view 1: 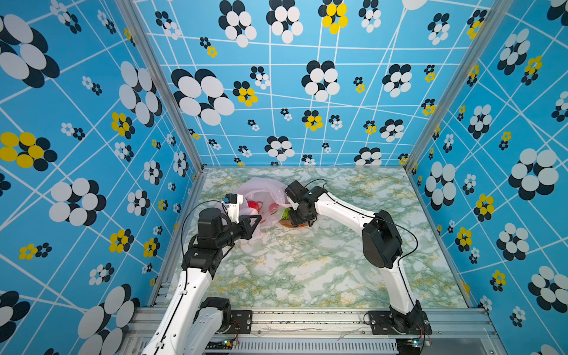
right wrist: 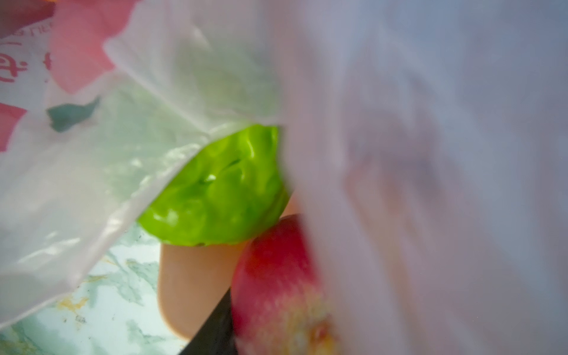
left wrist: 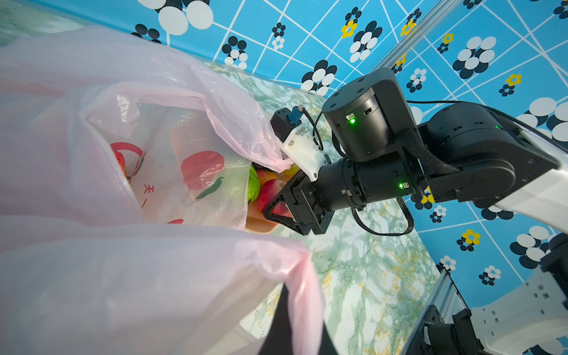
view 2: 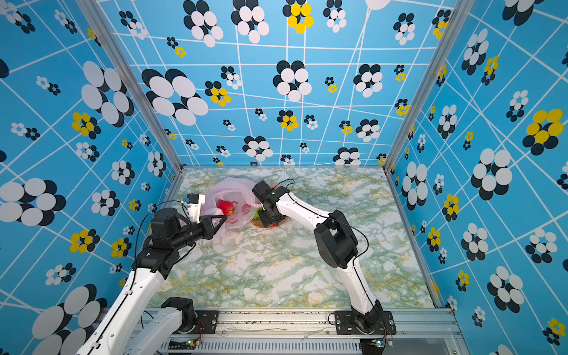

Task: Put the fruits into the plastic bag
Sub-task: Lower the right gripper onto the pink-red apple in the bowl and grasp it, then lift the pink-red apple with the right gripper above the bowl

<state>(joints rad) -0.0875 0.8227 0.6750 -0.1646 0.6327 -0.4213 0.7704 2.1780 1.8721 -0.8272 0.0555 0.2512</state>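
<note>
pinching rim of thin pale-pink plastic bag (view 1: pixel 261 188) with left pincer (view 2: pixel 224 219); with right pincer (left wrist: pixel 278 201) at round red apple (right wrist: pixel 270 276), cannot tell if closed.

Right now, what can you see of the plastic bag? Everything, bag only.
The plastic bag is thin, crinkly, translucent pale pink, printed with red fruit pictures and red characters. It lies slumped at the back left of the marble table, mouth gaping. The left tool is shut on its near rim. A bumpy red fruit sits inside. One side drapes over the peach bowl and a green fruit.
</note>
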